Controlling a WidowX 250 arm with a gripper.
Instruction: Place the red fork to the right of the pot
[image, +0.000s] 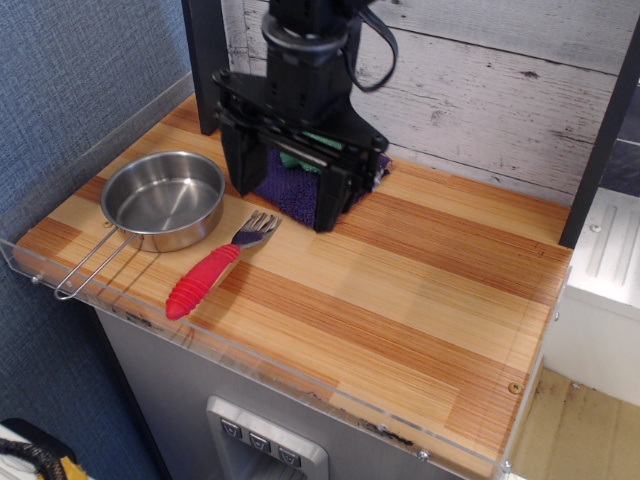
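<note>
- The red fork (211, 270) lies flat on the desk (400, 290), just to the right of the pot (163, 200), with its tines (257, 229) close beside the pot's rim; whether they touch it cannot be told.
- The fork sits at a slant: the tines point up and to the right, and the handle runs down to the left toward the desk's front edge.
- The fingers (285, 186) hang above the desk behind the fork, clear of it and holding nothing.
- They stand spread wide apart, one dark finger on the left and one on the right, with an empty gap between them.
- Through that gap a purple cloth (292, 190) shows, with a bit of something green (300, 160) on it, mostly hidden by the arm.
- The fork's handle is chunky red plastic with ribs across it; the tines are short, silver metal.
- The pot is a shallow round pan of shiny steel, and its thin wire loop handle (90, 265) reaches down to the left.
- The desk is striped wood in light and reddish bands, edged with a clear plastic lip (250, 350).
- Behind stands a wall of weathered whitish planks (480, 90).
</note>
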